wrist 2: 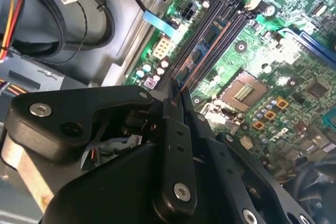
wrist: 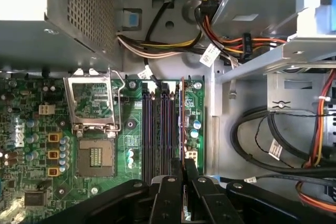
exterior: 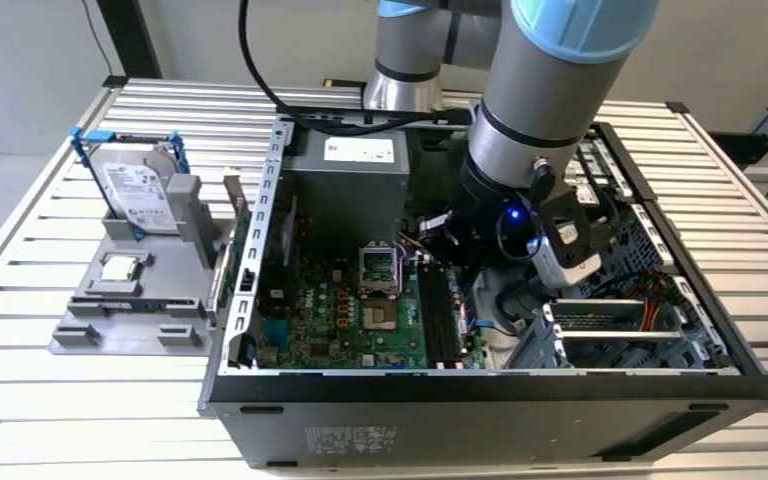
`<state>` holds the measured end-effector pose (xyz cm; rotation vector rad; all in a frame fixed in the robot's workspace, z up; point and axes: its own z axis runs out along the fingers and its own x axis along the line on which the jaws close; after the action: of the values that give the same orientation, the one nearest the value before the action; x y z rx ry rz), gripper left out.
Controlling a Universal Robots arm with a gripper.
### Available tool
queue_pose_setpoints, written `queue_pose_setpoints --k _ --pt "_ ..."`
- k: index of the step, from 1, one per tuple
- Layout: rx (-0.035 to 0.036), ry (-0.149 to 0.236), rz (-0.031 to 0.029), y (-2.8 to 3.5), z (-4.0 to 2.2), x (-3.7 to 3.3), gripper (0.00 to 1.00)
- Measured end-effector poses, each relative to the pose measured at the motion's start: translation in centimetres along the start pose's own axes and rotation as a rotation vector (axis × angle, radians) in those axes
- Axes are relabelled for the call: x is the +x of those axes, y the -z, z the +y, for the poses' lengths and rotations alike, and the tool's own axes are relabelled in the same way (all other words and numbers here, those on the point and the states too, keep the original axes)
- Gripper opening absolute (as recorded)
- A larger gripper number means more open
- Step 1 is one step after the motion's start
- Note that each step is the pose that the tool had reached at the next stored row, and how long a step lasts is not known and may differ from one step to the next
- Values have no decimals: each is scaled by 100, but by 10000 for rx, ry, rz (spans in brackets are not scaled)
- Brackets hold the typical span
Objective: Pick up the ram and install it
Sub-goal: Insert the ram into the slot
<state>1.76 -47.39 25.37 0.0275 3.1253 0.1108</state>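
Slatted metal table (exterior: 37, 400) carrying an open computer case (exterior: 491, 398) | my tool (wrist: 184, 165) nearly closed, pinching the ram (wrist: 182, 114) around the middle | ram is held on edge above the motherboard (wrist: 132, 129), just beside the empty memory slots (wrist: 155, 129)

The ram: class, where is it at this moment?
In the first wrist view, the ram is held on edge by the hand, along the memory slots on the side farthest from the processor socket.
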Motion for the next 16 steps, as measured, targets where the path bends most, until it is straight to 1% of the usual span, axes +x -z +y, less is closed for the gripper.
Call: queue_pose_setpoints --k 11,16 --pt "0 8 0 -130 -45 2 0" --pt "1 17 1 -156 -77 6 0"
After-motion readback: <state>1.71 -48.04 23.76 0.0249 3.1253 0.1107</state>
